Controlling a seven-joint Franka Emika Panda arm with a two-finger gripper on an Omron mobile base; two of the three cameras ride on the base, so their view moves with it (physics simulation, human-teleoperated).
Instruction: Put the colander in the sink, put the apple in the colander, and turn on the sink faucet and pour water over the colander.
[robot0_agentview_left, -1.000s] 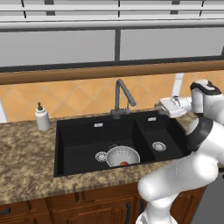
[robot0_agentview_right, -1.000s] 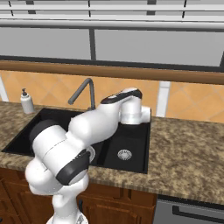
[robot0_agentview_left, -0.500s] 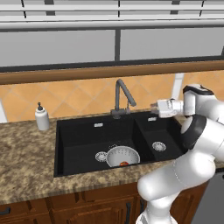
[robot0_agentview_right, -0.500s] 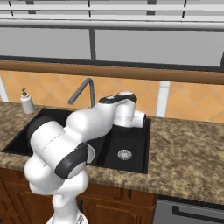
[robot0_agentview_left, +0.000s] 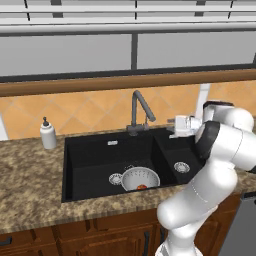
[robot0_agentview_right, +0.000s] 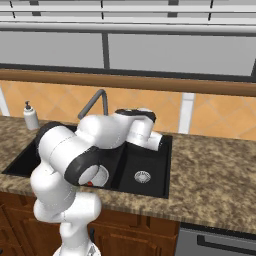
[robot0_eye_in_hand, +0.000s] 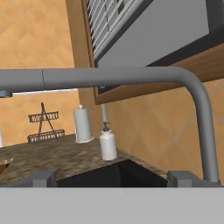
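The silvery colander (robot0_agentview_left: 140, 177) sits in the large basin of the black sink (robot0_agentview_left: 85, 165), beside the drain. The red apple (robot0_agentview_left: 142, 187) lies inside the colander. The dark-grey sink faucet (robot0_agentview_left: 137, 107) stands behind the divider, its spout angled toward the right. My gripper (robot0_agentview_left: 173, 126) hovers over the small basin, just right of the spout and level with it. In the hand view the spout (robot0_eye_in_hand: 109, 78) runs across the picture close ahead. My gripper (robot0_eye_in_hand: 113, 179) is open, its fingertips (robot0_eye_in_hand: 41, 178) far apart, nothing between them.
A white soap bottle (robot0_agentview_left: 48, 135) stands on the granite counter left of the sink, and appears again in the hand view (robot0_eye_in_hand: 107, 144). A paper towel roll (robot0_eye_in_hand: 82, 124) and a wire rack (robot0_eye_in_hand: 43, 127) stand farther along. A window sill runs above the tiled wall.
The hand has swung left from the right end of the sink toward the faucet spout. The jaws have stayed open. Colander and apple have not moved.
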